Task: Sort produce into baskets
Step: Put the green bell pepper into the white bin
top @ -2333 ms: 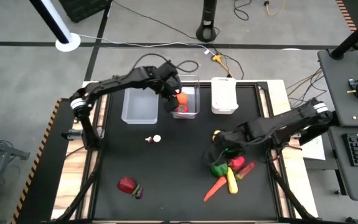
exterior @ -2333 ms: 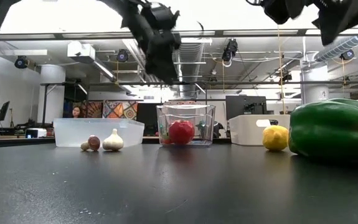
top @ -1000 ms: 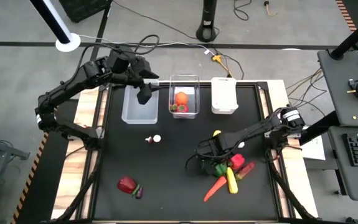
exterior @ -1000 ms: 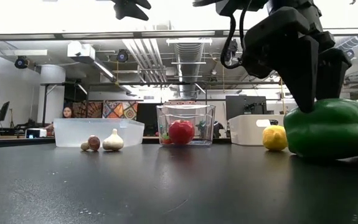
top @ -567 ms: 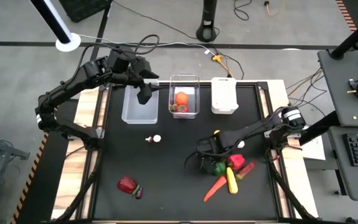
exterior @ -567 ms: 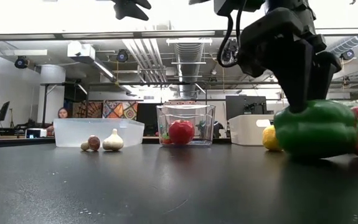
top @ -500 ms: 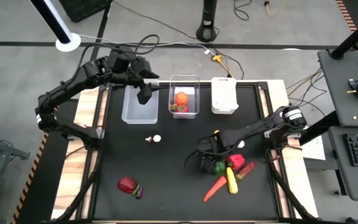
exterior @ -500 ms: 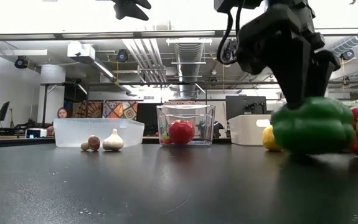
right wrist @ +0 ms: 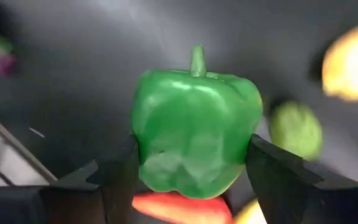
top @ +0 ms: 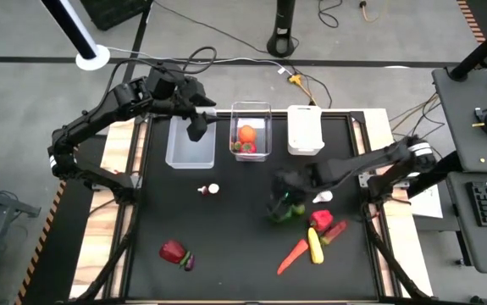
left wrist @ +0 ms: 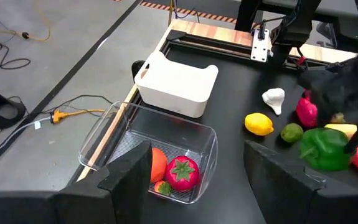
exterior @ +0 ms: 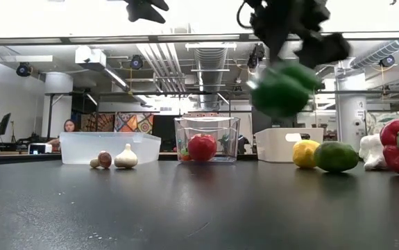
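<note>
My right gripper (top: 282,193) is shut on a green pepper (right wrist: 194,134), which hangs well above the table (exterior: 282,89). On the table near it lie a lemon (exterior: 307,153), a lime (exterior: 336,157), white garlic (left wrist: 273,99), a red pepper (top: 320,221), yellow corn (top: 315,246) and a carrot (top: 292,257). At the far edge stand three baskets: a clear one (top: 190,146), a clear one with an orange and red pieces (top: 252,134), and a white one (top: 305,130). My left gripper (top: 196,130) hovers open over the left clear basket, holding nothing. My right gripper pinches the pepper's body between its two fingers, one on each side (right wrist: 142,155), toward the end opposite the stem. The fingers slant down from above. The pepper is lifted clear of the table, its stem (right wrist: 197,61) pointing away from the wrist.
A garlic bulb and a mushroom (top: 209,190) lie mid-table, in front of the left clear basket. A red piece (top: 173,251) and a purple one (top: 187,262) lie near the front left. Bare black table spreads between these groups.
My right gripper has risen with the green pepper and tipped toward the table's far edge. The pepper, which stood on the table among the other produce, now hangs clear above it, and the lime behind it has come into sight.
</note>
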You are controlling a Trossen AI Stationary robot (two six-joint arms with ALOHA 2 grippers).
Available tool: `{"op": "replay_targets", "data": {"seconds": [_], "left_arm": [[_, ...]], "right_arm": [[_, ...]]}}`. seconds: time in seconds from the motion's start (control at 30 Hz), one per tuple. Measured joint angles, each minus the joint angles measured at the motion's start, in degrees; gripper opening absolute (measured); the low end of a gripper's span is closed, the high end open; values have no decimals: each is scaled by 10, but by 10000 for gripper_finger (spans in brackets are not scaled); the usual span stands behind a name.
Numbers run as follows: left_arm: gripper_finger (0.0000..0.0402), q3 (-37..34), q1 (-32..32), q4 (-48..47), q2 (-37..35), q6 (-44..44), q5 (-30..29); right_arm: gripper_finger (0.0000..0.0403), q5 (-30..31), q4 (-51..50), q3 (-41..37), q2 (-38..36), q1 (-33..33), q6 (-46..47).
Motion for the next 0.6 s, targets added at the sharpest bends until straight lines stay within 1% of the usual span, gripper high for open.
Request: {"op": "replay_targets", "data": {"seconds": [0.2,0.33,0.43,0.5,0.6], "left_arm": [[233,0,0,1,-2,-31,-1],[233,0,0,10,-11,-50,-2],[233,0,0,15,-19,-55,-23],[233,0,0,18,-24,-59,-38],[233,0,0,18,-37,-65,-56]], "right_arm": [[253,46,47,0,-61,-95,-65],[253,55,48,1,-88,-184,-130],[253,71,59,1,-94,-249,-192],[253,98,69,0,-97,-288,-234],[253,157,90,1,-100,-341,-294]]}}
